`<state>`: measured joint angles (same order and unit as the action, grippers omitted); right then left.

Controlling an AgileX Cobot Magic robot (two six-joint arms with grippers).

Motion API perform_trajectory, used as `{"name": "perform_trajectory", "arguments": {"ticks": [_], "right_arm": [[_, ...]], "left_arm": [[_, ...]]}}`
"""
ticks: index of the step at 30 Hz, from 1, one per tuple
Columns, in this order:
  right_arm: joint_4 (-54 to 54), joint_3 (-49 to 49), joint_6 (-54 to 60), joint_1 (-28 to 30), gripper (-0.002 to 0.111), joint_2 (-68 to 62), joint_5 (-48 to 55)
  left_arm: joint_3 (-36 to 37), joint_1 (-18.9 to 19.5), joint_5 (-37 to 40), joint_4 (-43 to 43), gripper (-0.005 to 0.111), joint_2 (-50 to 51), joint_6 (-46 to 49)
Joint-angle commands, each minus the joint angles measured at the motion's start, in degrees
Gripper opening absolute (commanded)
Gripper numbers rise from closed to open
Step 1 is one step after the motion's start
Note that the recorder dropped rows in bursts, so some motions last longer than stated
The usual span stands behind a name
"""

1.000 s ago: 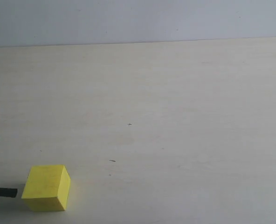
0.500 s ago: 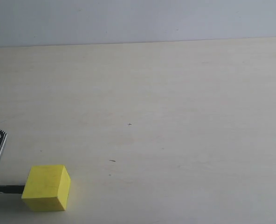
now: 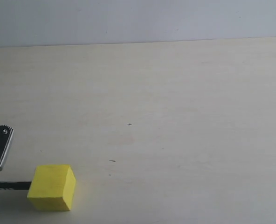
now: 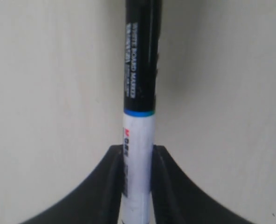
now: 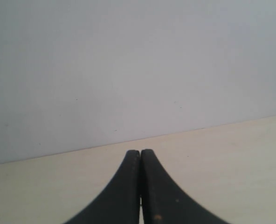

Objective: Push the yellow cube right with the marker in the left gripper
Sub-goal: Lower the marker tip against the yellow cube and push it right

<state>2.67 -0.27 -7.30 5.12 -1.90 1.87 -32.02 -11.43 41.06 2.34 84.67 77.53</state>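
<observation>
The yellow cube (image 3: pixel 52 186) rests on the pale table near the lower left of the exterior view. The marker (image 3: pixel 10 185) lies level just left of it, its black end against the cube's left face. A black finger (image 3: pixel 0 149) of my left gripper shows at the left edge above the marker. In the left wrist view my left gripper (image 4: pixel 138 158) is shut on the marker (image 4: pixel 140 88), gripping the white barrel while the black printed part sticks out ahead; the cube is not seen there. My right gripper (image 5: pixel 141 154) is shut on nothing, facing the wall.
The pale wooden table (image 3: pixel 175 116) stretches wide to the right of the cube, ending at a light grey wall (image 3: pixel 138 18) at the back. A few tiny dark specks (image 3: pixel 112 161) mark the surface.
The left gripper and marker have moved right. The marker's end met the cube's left face and the cube has slid a little to the right.
</observation>
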Motion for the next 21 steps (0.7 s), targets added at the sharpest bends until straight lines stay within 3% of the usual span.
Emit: {"name": "perform_trajectory", "arguments": {"ticks": [1,7,12,15,18,21], "right_arm": [[0.0,0.3,-0.1,0.3,0.0,0.5,-0.7],[0.0,0.3,-0.1,0.3,0.0,0.5,-0.7],[0.0,0.3,-0.1,0.3,0.0,0.5,-0.7],[0.0,0.3,-0.1,0.3,0.0,0.5,-0.7],[0.0,0.3,-0.1,0.3,0.0,0.5,-0.7],[0.0,0.3,-0.1,0.3,0.0,0.5,-0.7]], "left_arm": [[-1.2,-1.3,1.6,-2.3,0.0,-0.3,0.9],[-1.2,4.1,6.7,2.4,0.0,-0.3,-1.8],[-1.3,3.6,5.2,1.7,0.0,-0.3,-1.3],[-2.2,0.0,4.7,0.8,0.0,-0.3,-1.4],[-3.8,-5.9,4.3,-1.0,0.0,-0.3,-0.5],[-4.1,-8.7,3.9,-1.0,0.0,-0.3,-0.1]]}}
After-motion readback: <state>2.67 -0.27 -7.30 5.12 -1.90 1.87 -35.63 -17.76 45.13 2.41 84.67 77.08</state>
